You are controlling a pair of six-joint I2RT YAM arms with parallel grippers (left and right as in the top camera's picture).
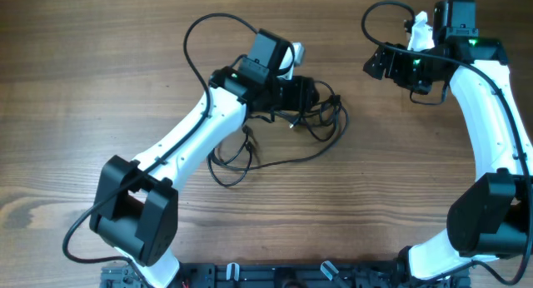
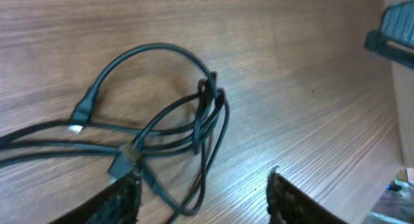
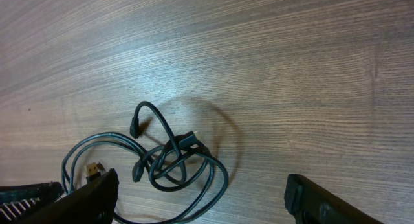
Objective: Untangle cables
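Observation:
The cables point(image 1: 321, 115) are thin black cords knotted in loose loops at the table's middle, with strands trailing left toward a loop point(image 1: 229, 167). My left gripper point(image 1: 310, 95) hovers right over the knot. In the left wrist view the tangle point(image 2: 204, 111) lies just ahead of the open fingers point(image 2: 204, 197), and one loop runs between them by the left finger without being pinched. My right gripper point(image 1: 376, 65) is raised at the far right, apart from the cables. In the right wrist view its fingers point(image 3: 207, 201) are wide open and the tangle point(image 3: 174, 162) lies below, with a plug point(image 3: 95, 167) showing.
The wooden table point(image 1: 100, 80) carries nothing but the cables. Thicker black wires point(image 1: 196, 38) point(image 1: 371, 13) arc from the left arm and over the right arm. The arm bases stand at the front edge point(image 1: 275, 275).

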